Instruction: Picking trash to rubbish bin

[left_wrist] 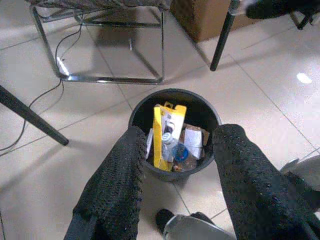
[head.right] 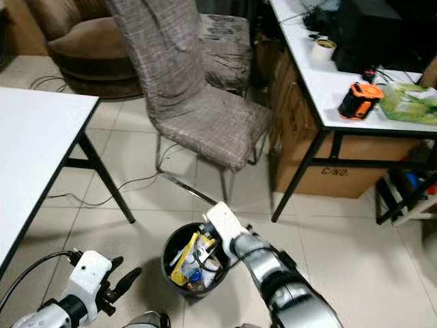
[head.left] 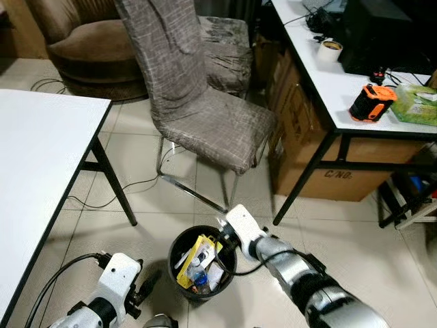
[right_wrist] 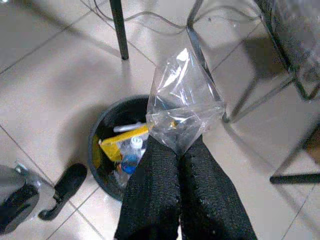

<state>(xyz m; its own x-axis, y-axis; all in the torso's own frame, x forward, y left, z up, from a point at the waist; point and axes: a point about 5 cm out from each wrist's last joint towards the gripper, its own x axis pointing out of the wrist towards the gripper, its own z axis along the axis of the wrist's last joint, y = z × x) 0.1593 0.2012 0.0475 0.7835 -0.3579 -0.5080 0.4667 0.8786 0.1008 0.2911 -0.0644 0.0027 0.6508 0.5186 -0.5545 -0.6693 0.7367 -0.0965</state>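
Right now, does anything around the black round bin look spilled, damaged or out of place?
Nothing looks spilled. The black round rubbish bin stands upright with its trash inside, including a yellow cardboard package. The right gripper is shut on a clear crumpled plastic bag above the rim. A thin dark cable trails across the floor.

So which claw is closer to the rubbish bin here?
The right claw: shut on a clear plastic bag, it hangs over the rubbish bin at its rim. The left claw, open, sits off to the bin's left above the floor.
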